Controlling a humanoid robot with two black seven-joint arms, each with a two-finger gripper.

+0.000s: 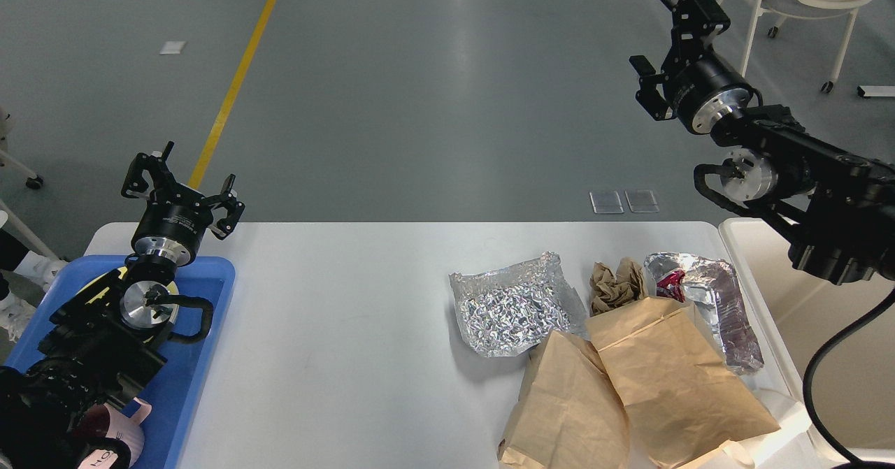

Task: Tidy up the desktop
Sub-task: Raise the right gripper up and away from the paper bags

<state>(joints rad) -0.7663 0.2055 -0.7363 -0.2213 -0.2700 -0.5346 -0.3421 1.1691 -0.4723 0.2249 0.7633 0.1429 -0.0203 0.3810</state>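
The white desktop (349,301) fills the lower half of the head view. On its right part lie a crumpled foil sheet (514,305), two brown paper bags (629,378), a wad of brown paper (615,284) and a foil wrapper with red scraps (706,301). My left gripper (183,186) is open and empty, raised over the far end of the blue tray (203,357). My right gripper (668,32) is open and empty, held high above the floor beyond the table's right end.
A cream-white bin (769,301) stands at the table's right edge, under my right arm. The blue tray holds a yellow plate (105,280) and a pink mug (133,420). A wheeled chair (804,8) stands far right on the floor.
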